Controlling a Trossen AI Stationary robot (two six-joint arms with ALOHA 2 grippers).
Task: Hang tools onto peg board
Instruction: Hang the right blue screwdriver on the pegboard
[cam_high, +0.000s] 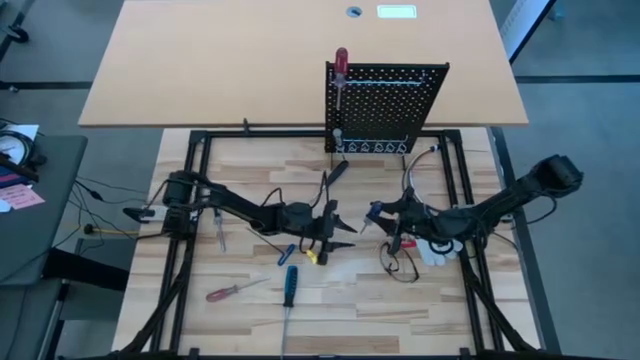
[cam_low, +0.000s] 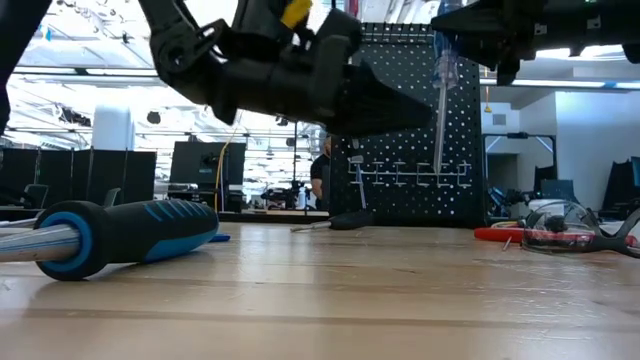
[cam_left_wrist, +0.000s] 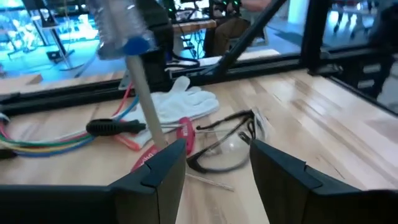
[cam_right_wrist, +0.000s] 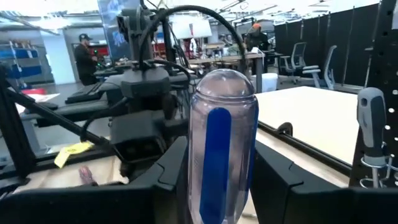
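Observation:
The black peg board (cam_high: 390, 100) stands upright at the table's far side, with a red-handled screwdriver (cam_high: 341, 66) hanging on its left part. My right gripper (cam_high: 380, 213) is shut on a screwdriver with a clear, blue-striped handle (cam_right_wrist: 224, 143), held in the air in front of the board; its steel shaft (cam_low: 440, 110) points down. My left gripper (cam_high: 345, 228) hovers open just left of it, with nothing between its fingers (cam_left_wrist: 214, 168). More screwdrivers lie flat on the table: a blue-handled one (cam_high: 290, 283), a red-handled one (cam_high: 232, 291) and a black one (cam_high: 335, 173). My right gripper pinches the clear handle's sides (cam_right_wrist: 205, 168) between its two fingers, below the handle's rounded top. The fingers come in about level from the table's right and lie across the handle. The screwdriver stands upright, shaft down, lifted clear of the table.
A white glove (cam_left_wrist: 180, 99), safety glasses (cam_left_wrist: 230, 140) and red-handled hex keys lie under the right arm, beside loose cables (cam_high: 400, 268). Black frame rails (cam_high: 190, 190) border the wooden table. The near right part of the table is bare.

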